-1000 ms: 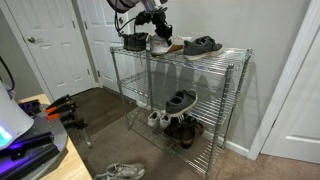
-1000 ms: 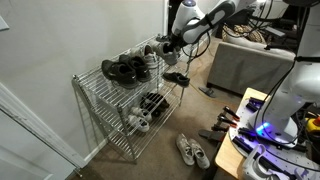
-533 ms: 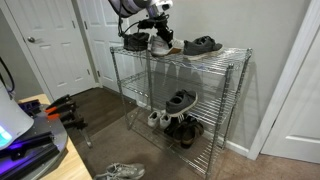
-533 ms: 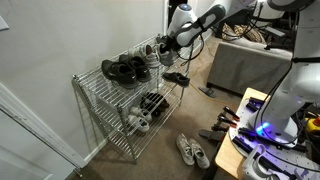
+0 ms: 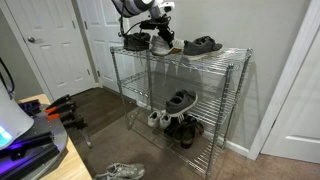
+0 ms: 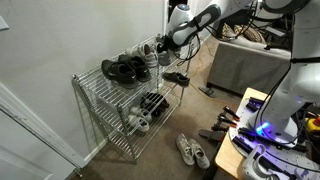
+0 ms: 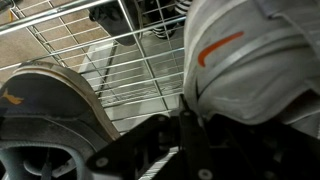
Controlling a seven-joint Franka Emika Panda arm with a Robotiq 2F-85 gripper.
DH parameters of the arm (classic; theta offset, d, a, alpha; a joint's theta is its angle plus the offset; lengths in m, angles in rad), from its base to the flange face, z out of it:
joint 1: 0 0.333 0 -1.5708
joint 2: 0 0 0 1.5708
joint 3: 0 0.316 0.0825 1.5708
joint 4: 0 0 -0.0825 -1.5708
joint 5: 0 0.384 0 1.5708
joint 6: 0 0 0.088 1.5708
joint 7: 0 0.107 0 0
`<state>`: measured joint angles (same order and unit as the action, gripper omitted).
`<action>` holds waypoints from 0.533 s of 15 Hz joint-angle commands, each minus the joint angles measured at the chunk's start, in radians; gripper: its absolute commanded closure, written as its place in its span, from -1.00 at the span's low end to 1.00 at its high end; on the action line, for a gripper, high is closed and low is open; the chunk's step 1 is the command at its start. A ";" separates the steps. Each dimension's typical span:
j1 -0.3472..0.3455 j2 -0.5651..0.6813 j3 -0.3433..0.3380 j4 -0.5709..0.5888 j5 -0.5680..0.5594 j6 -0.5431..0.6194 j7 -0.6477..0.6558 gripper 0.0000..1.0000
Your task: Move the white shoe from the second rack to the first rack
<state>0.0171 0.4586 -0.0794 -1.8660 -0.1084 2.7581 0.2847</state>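
The white shoe (image 5: pixel 160 44) rests on the first rack (image 5: pixel 226 56), the top wire tier, between a dark shoe (image 5: pixel 132 42) and a grey-black shoe (image 5: pixel 203 45). My gripper (image 5: pixel 164 27) is closed on the white shoe. In the other exterior view the gripper (image 6: pixel 166 41) is over the rack's far end, by the white shoe (image 6: pixel 155 50). In the wrist view the white shoe (image 7: pixel 250 50), with an orange mark, fills the right. The gripper (image 7: pixel 160 145) is nearly closed, holding the shoe. The second rack (image 5: pixel 224 104) holds one dark shoe (image 5: pixel 181 100).
The lowest tier holds several shoes (image 5: pixel 172 122). A grey-white pair of sneakers (image 5: pixel 118 172) lies on the carpet in front of the rack. White doors (image 5: pixel 50 45) stand to one side. A table corner with equipment (image 5: pixel 30 135) is in the foreground.
The gripper has moved down a little, holding the white shoe. The shoe is still on the top tier.
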 commanded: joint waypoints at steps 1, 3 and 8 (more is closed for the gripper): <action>-0.010 0.021 0.010 0.018 0.049 0.041 -0.042 0.90; -0.004 0.026 0.006 0.020 0.043 0.045 -0.039 0.90; 0.008 0.044 -0.001 0.035 0.034 0.042 -0.027 0.15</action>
<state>0.0171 0.4654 -0.0795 -1.8591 -0.1018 2.7625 0.2847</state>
